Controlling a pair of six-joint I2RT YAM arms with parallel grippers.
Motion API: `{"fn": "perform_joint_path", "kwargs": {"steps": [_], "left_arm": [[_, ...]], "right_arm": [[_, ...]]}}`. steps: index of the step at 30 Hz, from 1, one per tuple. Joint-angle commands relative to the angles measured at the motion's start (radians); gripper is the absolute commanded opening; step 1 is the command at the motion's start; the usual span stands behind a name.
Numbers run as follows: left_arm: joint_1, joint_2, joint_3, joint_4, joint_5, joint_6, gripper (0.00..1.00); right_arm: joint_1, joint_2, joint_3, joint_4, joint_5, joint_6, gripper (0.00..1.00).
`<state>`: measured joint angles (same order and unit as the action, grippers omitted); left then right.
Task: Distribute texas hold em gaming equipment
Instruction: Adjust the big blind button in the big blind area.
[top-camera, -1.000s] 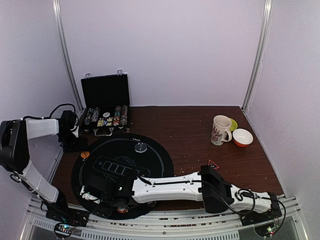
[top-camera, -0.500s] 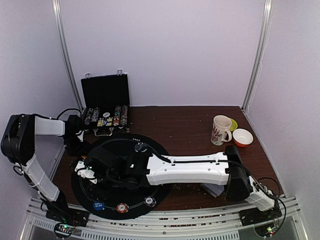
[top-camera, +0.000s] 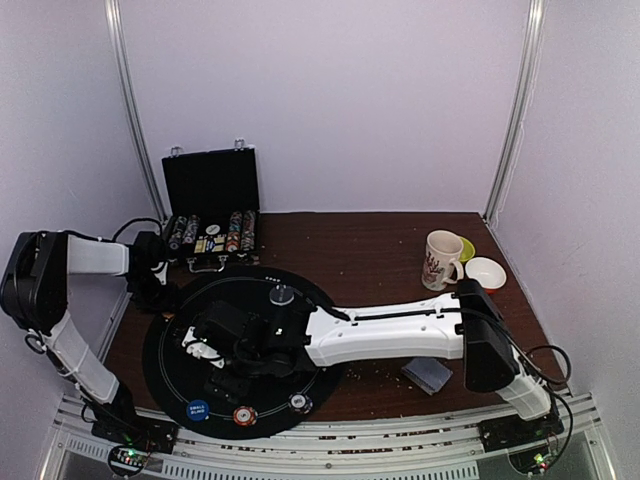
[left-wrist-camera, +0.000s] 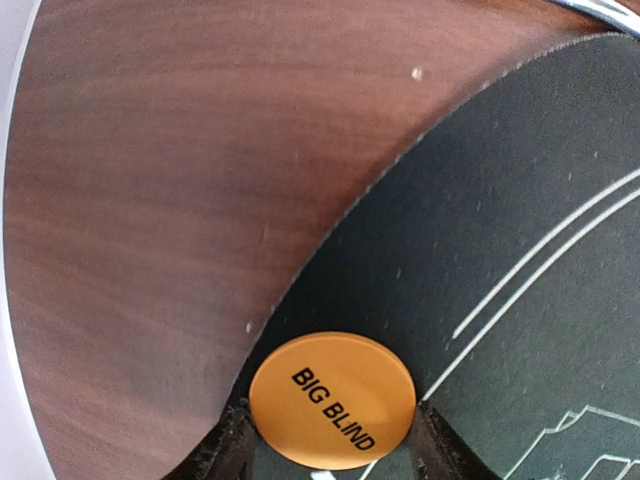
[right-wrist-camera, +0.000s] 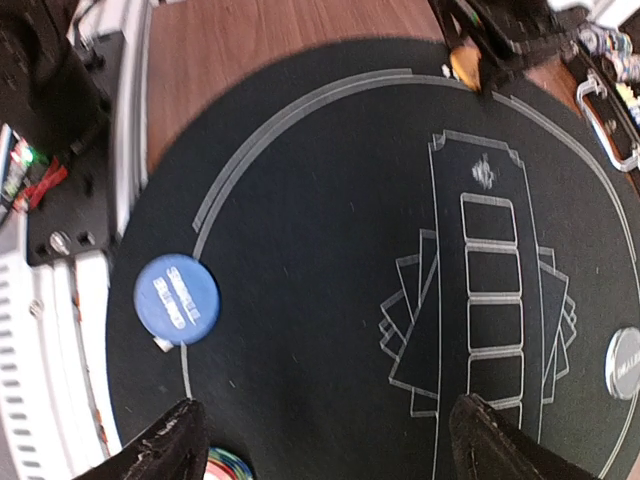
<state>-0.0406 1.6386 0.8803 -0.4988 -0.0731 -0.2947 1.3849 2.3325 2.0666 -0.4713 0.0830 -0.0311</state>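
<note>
An orange disc marked BIG BLIND lies on the left rim of the round black mat. My left gripper is shut on it, a finger against each side. My right gripper hangs open over the mat's left half with nothing between its fingers. A blue disc, a red-white chip and a black-white chip sit along the mat's near edge. A clear grey disc rests at the mat's far side. The card deck lies on the wood to the right of the mat.
A black hinged case with chip rows stands open at the back left. A white patterned mug and a red bowl stand at the back right. My right arm stretches across the mat.
My right arm swung from the mat's near edge up over its left half, uncovering the blue, red-white and black-white discs. My left gripper moved onto the orange disc and narrowed around it.
</note>
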Motion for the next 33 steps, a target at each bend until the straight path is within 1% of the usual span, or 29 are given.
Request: {"fn": "perform_joint_path", "kwargs": {"steps": [1, 5, 7, 11, 14, 17, 21, 27, 33], "left_arm": [[-0.001, -0.078, -0.059, -0.037, 0.015, -0.057, 0.53], [0.001, -0.148, -0.094, -0.043, -0.035, -0.111, 0.53], [0.001, -0.149, -0.094, -0.057, -0.037, -0.13, 0.52], [0.001, -0.13, -0.104, -0.08, 0.017, -0.16, 0.52], [0.001, -0.142, -0.113, -0.115, -0.021, -0.206, 0.52], [0.001, -0.211, -0.137, -0.143, -0.089, -0.259, 0.52], [0.001, -0.299, -0.177, -0.146, -0.109, -0.305, 0.51], [0.001, -0.272, -0.19, -0.154, -0.096, -0.316, 0.51], [0.009, -0.24, -0.243, -0.088, -0.075, -0.362, 0.52]], "right_arm": [[-0.011, -0.096, -0.049, 0.006, 0.047, -0.004, 0.86], [-0.015, -0.123, -0.088, 0.009, 0.049, 0.001, 0.86], [-0.016, -0.147, -0.115, 0.018, 0.055, 0.0, 0.86], [-0.017, -0.196, -0.184, 0.048, 0.073, -0.002, 0.86], [-0.017, -0.217, -0.212, 0.055, 0.082, -0.002, 0.86], [-0.017, -0.231, -0.231, 0.061, 0.083, -0.002, 0.86], [-0.017, -0.241, -0.241, 0.071, 0.083, -0.009, 0.86], [-0.02, -0.248, -0.24, 0.052, 0.099, -0.018, 0.86], [-0.026, -0.261, -0.245, 0.009, 0.114, -0.003, 0.86]]}}
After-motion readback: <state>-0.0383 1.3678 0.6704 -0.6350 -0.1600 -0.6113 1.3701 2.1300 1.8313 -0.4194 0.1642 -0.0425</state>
